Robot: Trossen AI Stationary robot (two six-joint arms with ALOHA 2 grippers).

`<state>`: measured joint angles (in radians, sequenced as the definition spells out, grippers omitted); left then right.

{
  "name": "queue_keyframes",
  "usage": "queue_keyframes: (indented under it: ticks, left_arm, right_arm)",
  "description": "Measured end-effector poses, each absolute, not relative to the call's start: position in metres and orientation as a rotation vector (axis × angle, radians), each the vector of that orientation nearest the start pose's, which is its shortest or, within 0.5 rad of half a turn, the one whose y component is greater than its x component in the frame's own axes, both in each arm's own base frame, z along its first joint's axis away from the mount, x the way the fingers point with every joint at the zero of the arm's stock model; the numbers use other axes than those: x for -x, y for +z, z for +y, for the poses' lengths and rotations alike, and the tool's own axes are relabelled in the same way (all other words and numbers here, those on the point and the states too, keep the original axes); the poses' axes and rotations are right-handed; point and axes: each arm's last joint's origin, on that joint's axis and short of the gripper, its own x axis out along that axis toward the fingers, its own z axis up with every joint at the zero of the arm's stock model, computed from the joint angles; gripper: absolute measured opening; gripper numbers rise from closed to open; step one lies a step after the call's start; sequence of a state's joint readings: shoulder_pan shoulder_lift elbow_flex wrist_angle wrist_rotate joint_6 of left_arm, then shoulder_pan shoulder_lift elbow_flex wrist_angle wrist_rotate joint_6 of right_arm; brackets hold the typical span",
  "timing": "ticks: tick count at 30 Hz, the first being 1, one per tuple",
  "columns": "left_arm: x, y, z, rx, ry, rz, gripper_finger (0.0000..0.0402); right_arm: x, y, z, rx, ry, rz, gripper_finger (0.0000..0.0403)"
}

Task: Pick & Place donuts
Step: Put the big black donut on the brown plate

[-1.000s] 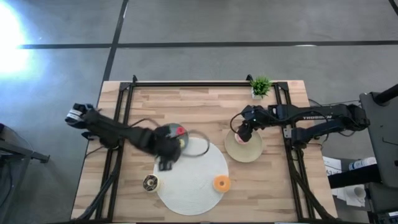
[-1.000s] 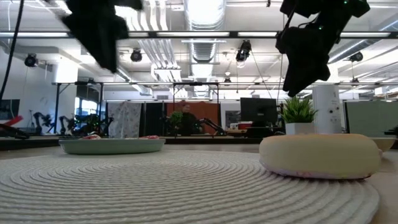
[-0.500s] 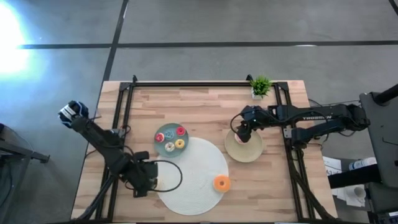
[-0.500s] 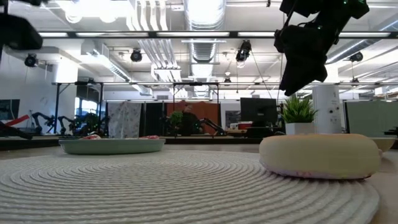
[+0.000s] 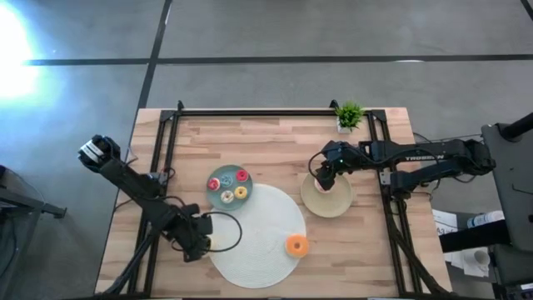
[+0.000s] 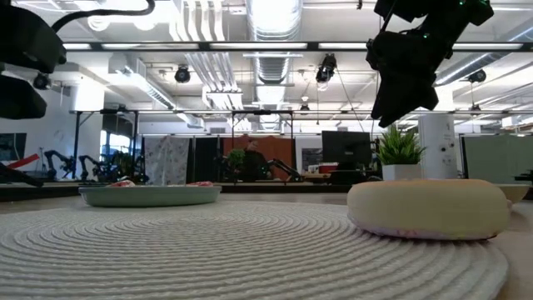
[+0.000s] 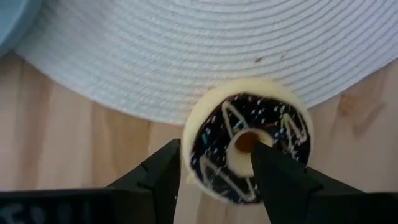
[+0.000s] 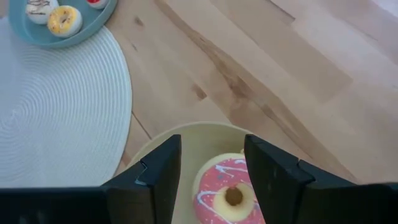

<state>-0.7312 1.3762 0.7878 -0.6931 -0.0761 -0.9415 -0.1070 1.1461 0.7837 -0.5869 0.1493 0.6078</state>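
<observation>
The wooden desk [image 5: 275, 137] carries a white round mat [image 5: 254, 242], a teal plate [image 5: 218, 198] touching its edge, a beige plate [image 5: 326, 202] beside, and a potted plant [image 5: 348, 115] farther off.

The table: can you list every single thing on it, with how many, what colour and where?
Dark brown donut: one, cream rim, at the white mat's edge, left side.
Orange donut: one, on the mat's near right part.
Pink-frosted donut: one, on the beige plate.
Tiny donuts: five, red, pink, blue, yellow and white-iced, on the teal plate.
Teal plate: one, left of centre.
Beige plate: one, right of centre.
White mat: one, round, woven, front middle.
Small plant: one, green, white pot, far right corner.
Left gripper: open, over the dark brown donut.
Right gripper: open, above the pink-frosted donut.
</observation>
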Motion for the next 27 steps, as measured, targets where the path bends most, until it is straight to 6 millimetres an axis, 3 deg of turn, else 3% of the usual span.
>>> queue_keyframes:
  ticks: [11, 18, 21, 27]
  left_arm:
    - [-0.169, 0.162, -0.146, 0.347, 0.093, 1.318, 0.0155]
    - [-0.17, 0.157, -0.145, 0.378, 0.083, 1.296, 0.0057]
    - [-0.173, 0.162, -0.146, 0.38, 0.084, 1.287, 0.0012]
    - [-0.181, 0.199, -0.146, 0.381, 0.086, 1.216, 0.0003]
  right_arm:
    - [-0.216, 0.235, -0.028, -0.551, -0.524, 0.846, 0.0167]
    - [-0.217, 0.235, -0.027, -0.583, -0.504, 0.846, 0.0166]
    - [-0.22, 0.237, -0.025, -0.641, -0.435, 0.833, 0.0166]
    - [-0.229, 0.242, -0.022, -0.915, -0.34, 0.757, 0.0166]
